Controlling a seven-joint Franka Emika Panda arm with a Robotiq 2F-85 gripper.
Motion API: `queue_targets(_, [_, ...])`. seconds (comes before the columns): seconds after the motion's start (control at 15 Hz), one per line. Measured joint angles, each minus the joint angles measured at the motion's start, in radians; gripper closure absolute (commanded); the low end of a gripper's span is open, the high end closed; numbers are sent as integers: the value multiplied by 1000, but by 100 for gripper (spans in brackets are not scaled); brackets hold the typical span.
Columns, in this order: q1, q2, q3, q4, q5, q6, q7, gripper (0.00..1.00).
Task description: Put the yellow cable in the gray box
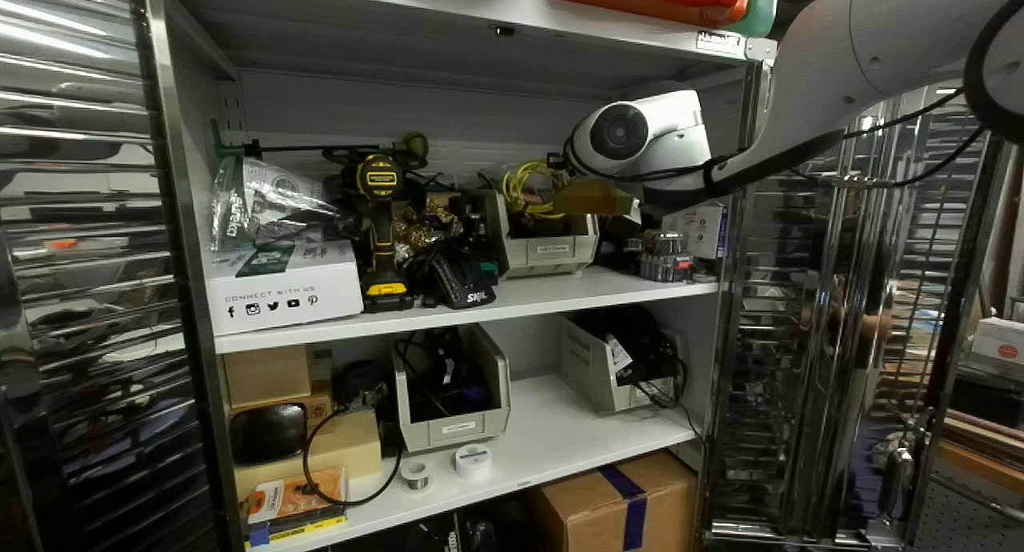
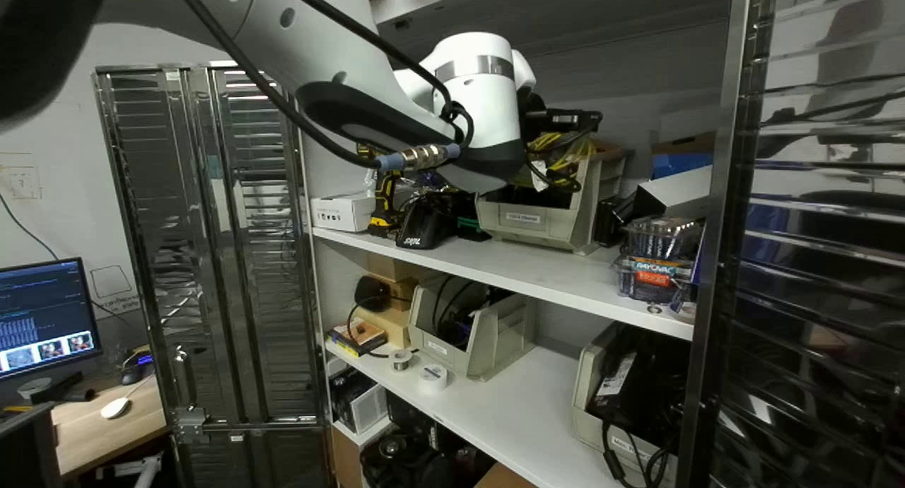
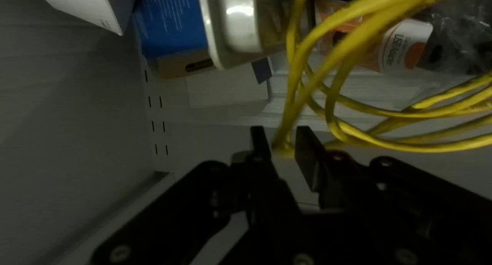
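Inside a cabinet (image 1: 360, 108), my pincer (image 3: 281, 136) is opening around yellow cable (image 3: 353, 46); loose coils (image 3: 423, 147) toward the wrist view's three o'clock could snag the gray box (image 1: 544, 262).

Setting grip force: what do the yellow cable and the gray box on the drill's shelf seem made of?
Yellow cable: probably plastic-jacketed, smooth, low sheen; even, rounded loops, dark print. Core hidden.
Gray box: likely molded plastic, satin-looking; even color, thick rim.
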Motion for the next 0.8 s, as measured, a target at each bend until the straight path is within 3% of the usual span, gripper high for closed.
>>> queue_targets(0.33, [-7, -4, 24, -28, 209, 27, -191, 4])
queue_targets(0.4, [-13, -10, 33, -42, 257, 47, -230, 0])
queue_targets(0.8, [-95, -113, 134, -243, 582, 146, -533, 0])
